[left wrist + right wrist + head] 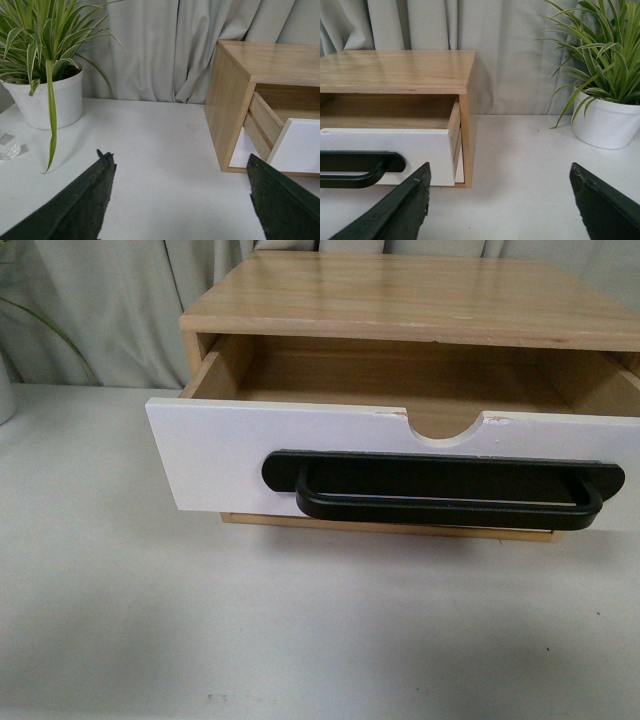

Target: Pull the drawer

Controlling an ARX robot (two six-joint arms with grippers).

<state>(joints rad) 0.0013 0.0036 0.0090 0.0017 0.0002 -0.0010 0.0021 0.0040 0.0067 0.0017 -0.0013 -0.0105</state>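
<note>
The drawer (230,455) stands pulled well out of its wooden cabinet (400,295) on the white table (150,630), its black bar handle (445,490) facing near. The left gripper (177,200) hangs wide apart left of the cabinet; the right gripper (497,205) hangs wide apart to its right, both holding nothing.

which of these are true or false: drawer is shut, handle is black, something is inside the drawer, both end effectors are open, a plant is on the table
1. The drawer is shut. False: it is pulled out of the cabinet.
2. Its handle is black. True.
3. Something lies inside the drawer. False: the visible part looks empty.
4. The left end effector and right end effector are open. True.
5. A potted plant stands on the table. True.
</note>
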